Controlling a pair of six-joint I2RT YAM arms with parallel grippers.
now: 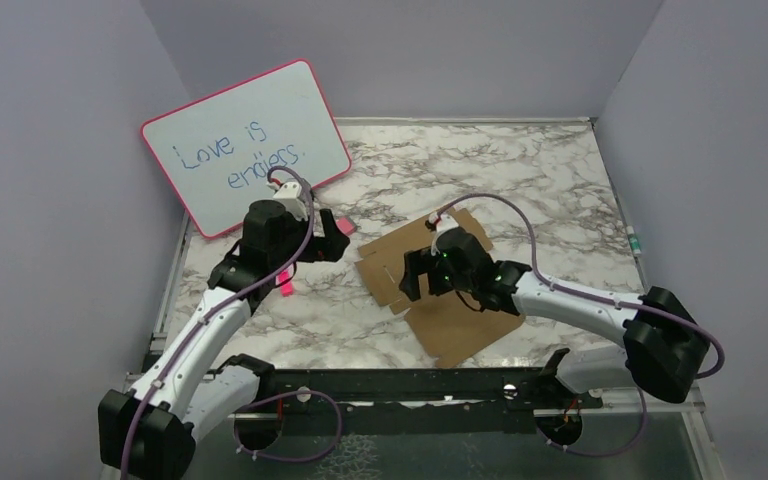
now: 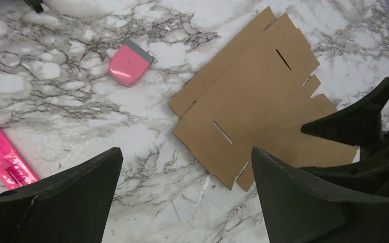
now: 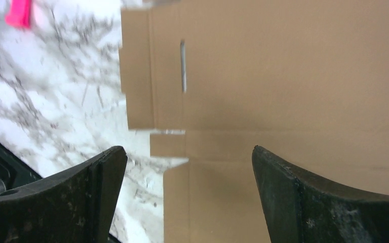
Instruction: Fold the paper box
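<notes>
Marble tabletop (image 1: pixel 560 180) carries one paper box (image 1: pixel 460 330), lying flat and unfolded near the centre beneath the right gripper (image 3: pixel 187 152), whose jaws stand apart; the left gripper (image 2: pixel 185 152) is likewise spread, near its left edge. We judge the thin sheet may slide rather than crease if pushed unbraced. We count two grippers, one whiteboard (image 1: pixel 245 150), one eraser (image 2: pixel 130 63).

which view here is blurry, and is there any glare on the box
right wrist view: soft all over, the box and the table look smeared and the slot edge is fuzzy; left wrist view: sharp, with the box creases and slots crisp; top view: evenly lit, the whiteboard writing is readable, no glare on the box
</notes>
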